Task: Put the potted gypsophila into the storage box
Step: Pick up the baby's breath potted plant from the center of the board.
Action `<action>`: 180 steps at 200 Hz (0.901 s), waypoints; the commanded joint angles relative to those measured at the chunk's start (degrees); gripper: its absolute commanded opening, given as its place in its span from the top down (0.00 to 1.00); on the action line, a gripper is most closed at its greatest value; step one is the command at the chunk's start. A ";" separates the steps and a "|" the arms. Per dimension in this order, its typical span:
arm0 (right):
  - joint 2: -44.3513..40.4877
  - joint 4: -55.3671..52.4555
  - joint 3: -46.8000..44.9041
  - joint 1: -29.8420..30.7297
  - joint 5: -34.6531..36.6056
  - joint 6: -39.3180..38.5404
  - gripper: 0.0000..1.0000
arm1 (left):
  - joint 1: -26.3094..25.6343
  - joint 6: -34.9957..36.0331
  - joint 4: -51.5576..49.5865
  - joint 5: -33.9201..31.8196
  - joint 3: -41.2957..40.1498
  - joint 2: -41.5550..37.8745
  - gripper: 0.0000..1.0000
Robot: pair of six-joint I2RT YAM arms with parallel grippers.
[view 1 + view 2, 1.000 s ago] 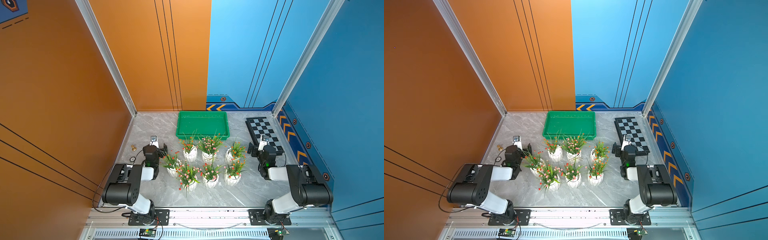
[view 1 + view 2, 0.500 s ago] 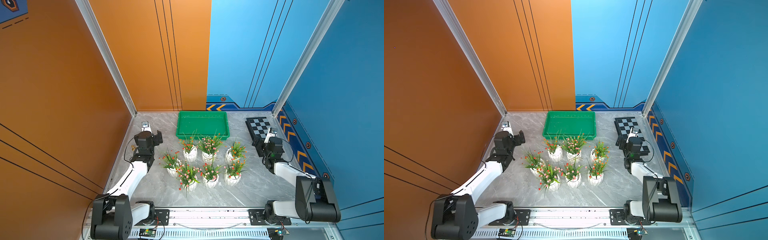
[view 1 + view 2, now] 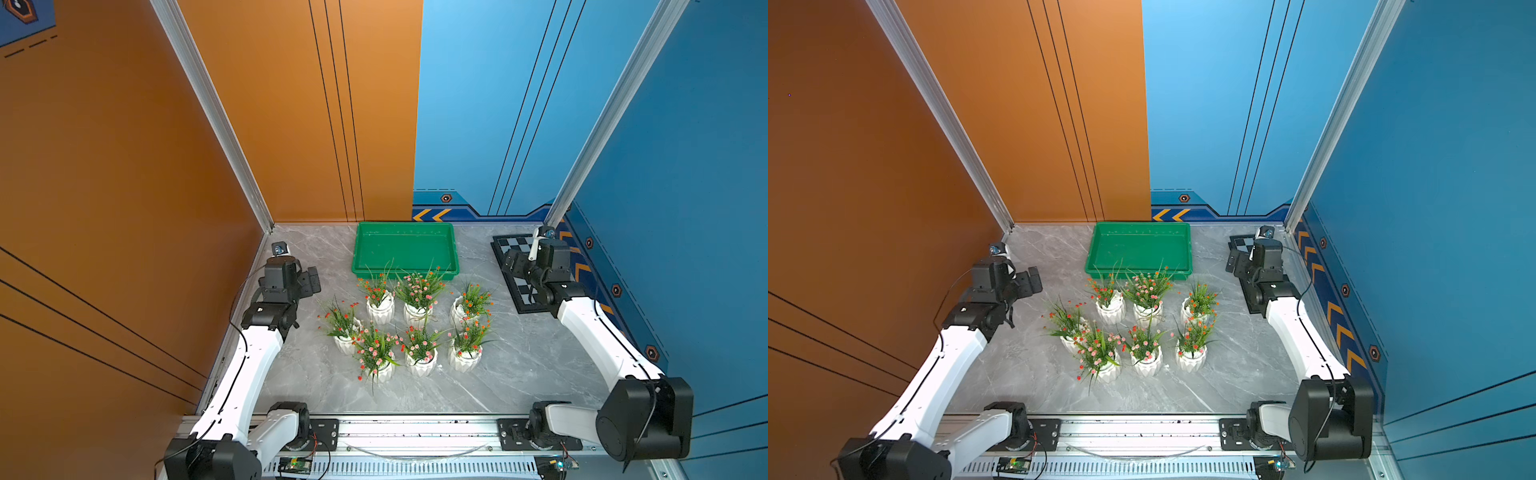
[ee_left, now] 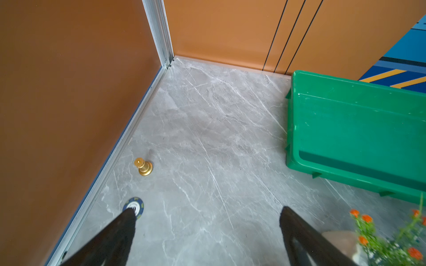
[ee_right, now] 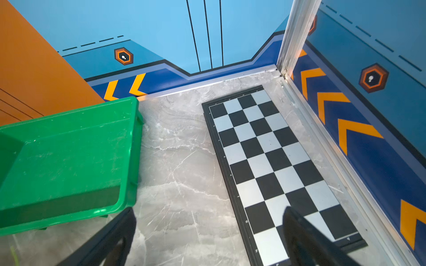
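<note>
Several potted gypsophila (image 3: 380, 311) (image 3: 1109, 311) stand in two rows mid-table in both top views: white ribbed pots with green sprigs and red, orange or pink blossoms. Behind them lies the empty green storage box (image 3: 405, 249) (image 3: 1138, 249). My left gripper (image 3: 311, 279) (image 4: 207, 211) hovers open over bare table, left of the pots and the storage box (image 4: 357, 129); one pot (image 4: 341, 239) shows beside a finger. My right gripper (image 3: 512, 264) (image 5: 208, 210) is open and empty, over the edge of the chequered board, right of the storage box (image 5: 69, 156).
A black-and-white chequered board (image 3: 507, 244) (image 5: 265, 149) lies along the right wall. By the left wall stand a small gold piece (image 4: 144, 167) and a blue round chip (image 4: 136, 205). Orange and blue walls close in three sides.
Both arms have unfolded and risen, lifting the grippers higher above the table. Both grippers stayed open. The pots and the box have not moved.
</note>
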 commanded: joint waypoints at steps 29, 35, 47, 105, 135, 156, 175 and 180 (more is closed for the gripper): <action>4.08 -25.57 8.29 -2.37 -6.96 6.09 0.00 | 0.86 -1.28 -12.20 7.63 5.19 1.96 0.02; 4.13 -27.08 8.74 -3.42 -8.73 6.69 0.00 | 0.85 -1.32 -13.08 8.02 5.70 2.28 0.02; 4.03 -29.92 9.34 -5.34 -10.84 7.21 0.00 | 0.95 -1.19 -14.22 8.81 6.53 2.69 0.02; 3.54 -39.97 9.84 -10.45 -10.56 4.61 0.00 | 1.12 -1.72 -15.03 11.93 9.27 3.79 0.02; 4.01 -40.71 7.49 -10.85 -10.63 4.64 0.00 | 1.11 -1.98 -15.20 13.42 10.00 4.40 0.02; 4.40 -40.82 6.12 -10.47 -12.06 4.43 0.03 | 1.12 -1.64 -15.99 14.07 10.89 5.31 0.02; 4.87 -40.84 5.29 -8.67 -11.83 3.99 0.05 | 1.11 -1.37 -16.08 14.10 10.93 6.11 0.02; 5.05 -40.90 5.17 -8.05 -11.73 3.81 0.06 | 1.12 -1.43 -16.13 14.19 10.95 6.25 0.02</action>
